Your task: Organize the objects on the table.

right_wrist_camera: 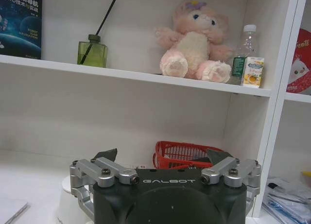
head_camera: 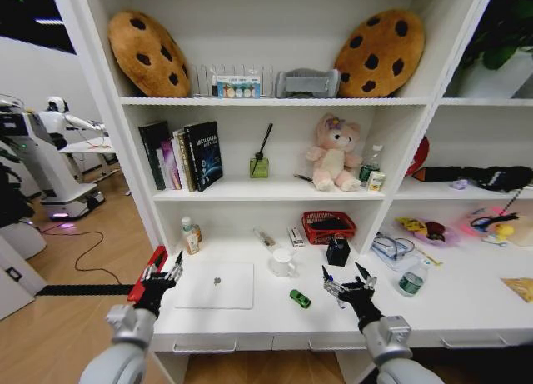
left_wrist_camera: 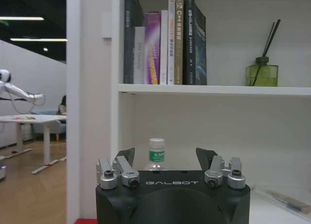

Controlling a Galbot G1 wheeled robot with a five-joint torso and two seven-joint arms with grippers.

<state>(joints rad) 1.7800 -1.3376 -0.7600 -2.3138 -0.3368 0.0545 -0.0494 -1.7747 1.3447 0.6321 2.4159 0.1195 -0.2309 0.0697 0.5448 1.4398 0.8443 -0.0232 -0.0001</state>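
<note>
On white table [head_camera: 466, 309] | laptop [head_camera: 215, 286] | wood floor [head_camera: 50, 334] left

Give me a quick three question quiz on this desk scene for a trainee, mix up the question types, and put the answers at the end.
1. True or false: the laptop on the table is closed.
2. Multiple choice: what lies between the laptop and the right end effector? A) a red basket B) a small green oval thing C) a white mug
3. Short answer: is either the left end effector or the right one holding anything?

Key
1. True; its lid lies flat.
2. B. The red basket and white mug sit farther back.
3. No; both hover open and empty over the table's front edge.
</note>
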